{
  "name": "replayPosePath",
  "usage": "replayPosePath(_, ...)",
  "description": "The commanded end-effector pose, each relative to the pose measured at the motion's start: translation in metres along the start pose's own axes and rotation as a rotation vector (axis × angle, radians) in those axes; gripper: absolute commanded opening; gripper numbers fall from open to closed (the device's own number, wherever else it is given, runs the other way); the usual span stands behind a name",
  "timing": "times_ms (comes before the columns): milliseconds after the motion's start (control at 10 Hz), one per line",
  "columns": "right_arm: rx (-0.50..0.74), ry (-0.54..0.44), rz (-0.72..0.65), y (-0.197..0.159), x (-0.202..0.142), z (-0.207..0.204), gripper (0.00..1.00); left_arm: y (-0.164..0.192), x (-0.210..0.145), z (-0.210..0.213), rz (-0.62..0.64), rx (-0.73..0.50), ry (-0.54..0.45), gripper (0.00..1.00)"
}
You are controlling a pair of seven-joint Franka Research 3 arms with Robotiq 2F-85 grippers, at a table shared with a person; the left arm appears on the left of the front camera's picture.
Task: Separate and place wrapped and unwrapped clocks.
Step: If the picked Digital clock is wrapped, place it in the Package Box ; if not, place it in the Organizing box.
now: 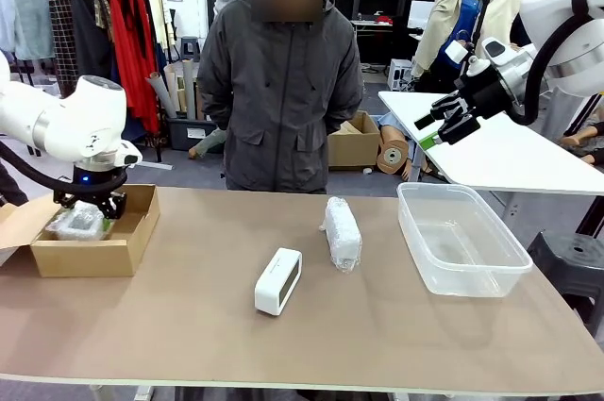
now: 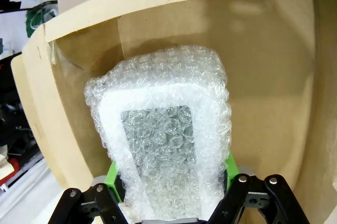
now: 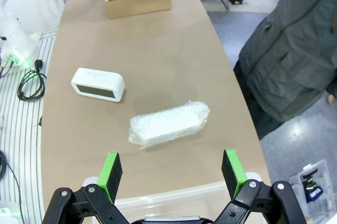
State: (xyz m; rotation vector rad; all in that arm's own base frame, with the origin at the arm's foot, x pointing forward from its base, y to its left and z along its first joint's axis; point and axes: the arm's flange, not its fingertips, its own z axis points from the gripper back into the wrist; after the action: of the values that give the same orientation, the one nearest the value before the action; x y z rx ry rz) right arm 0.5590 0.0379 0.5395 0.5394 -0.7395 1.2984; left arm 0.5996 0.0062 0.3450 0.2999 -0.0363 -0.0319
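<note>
My left claw (image 2: pixel 169 169) in cardboard box (image 2: pixel 263 76) at worktop (image 3: pixel 158 50) left edge, pads (image 2: pixel 111 177) gripping bubble-wrapped clock (image 2: pixel 163 129). My right claw (image 3: pixel 171 161) spread wide, empty, over worktop right end.

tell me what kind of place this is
Likely a research workshop or lab rather than a home: a packed clothes rack, a cardboard box on the floor and a white worktable stand around the person.

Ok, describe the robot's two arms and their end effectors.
The left arm and right arm are glossy white with rounded joints. A blue light glows at the left wrist; a black cable runs along the right arm. The left end effector and right end effector are black with green pads.
</note>
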Motion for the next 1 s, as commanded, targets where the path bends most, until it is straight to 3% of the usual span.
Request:
replayPosePath(0, -0.005, 0.000, 0.004, 0.000, 0.001, 0.001, 1.00, 0.003, 0.002, 0.003, 0.008, 0.003, -0.001, 1.00)
replayPosePath(500, -0.005, 0.000, 0.004, 0.000, 0.001, 0.001, 1.00, 0.005, 0.002, 0.020, 0.003, -0.012, -0.033, 1.00)
replayPosePath(900, -0.005, 0.000, 0.004, 0.000, 0.001, 0.001, 1.00, 0.018, -0.011, 0.061, -0.030, -0.165, -0.077, 1.00)
